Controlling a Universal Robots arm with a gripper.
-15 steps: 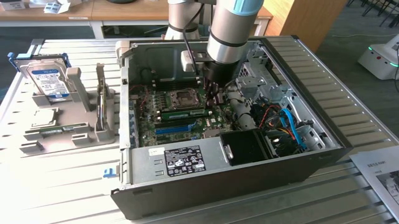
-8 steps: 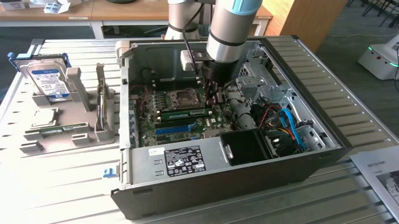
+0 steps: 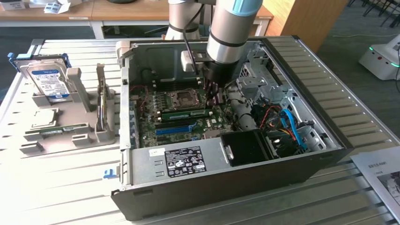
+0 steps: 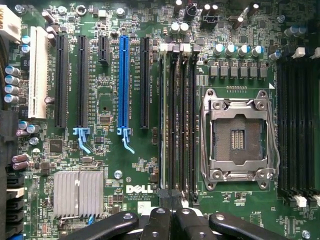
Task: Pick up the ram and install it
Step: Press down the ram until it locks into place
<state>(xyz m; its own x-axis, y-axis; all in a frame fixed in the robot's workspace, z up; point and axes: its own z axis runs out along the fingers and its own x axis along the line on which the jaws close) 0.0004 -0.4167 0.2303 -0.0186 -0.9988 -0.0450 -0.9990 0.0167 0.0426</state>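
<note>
The ram, a thin green stick with a white label, stands on edge in a memory slot of the motherboard, beside the CPU socket. In the wrist view the ram shows edge-on in the slot farthest from the CPU socket. My gripper hangs inside the open computer case, a little above the board and near the ram's end. In the wrist view my gripper has its black fingers pressed together with nothing between them, just off the end of the slots.
The case walls surround the arm. Blue and red cables and a black box lie at the exterior view's right. A grey holder at the exterior view's left carries a hard drive and another green stick.
</note>
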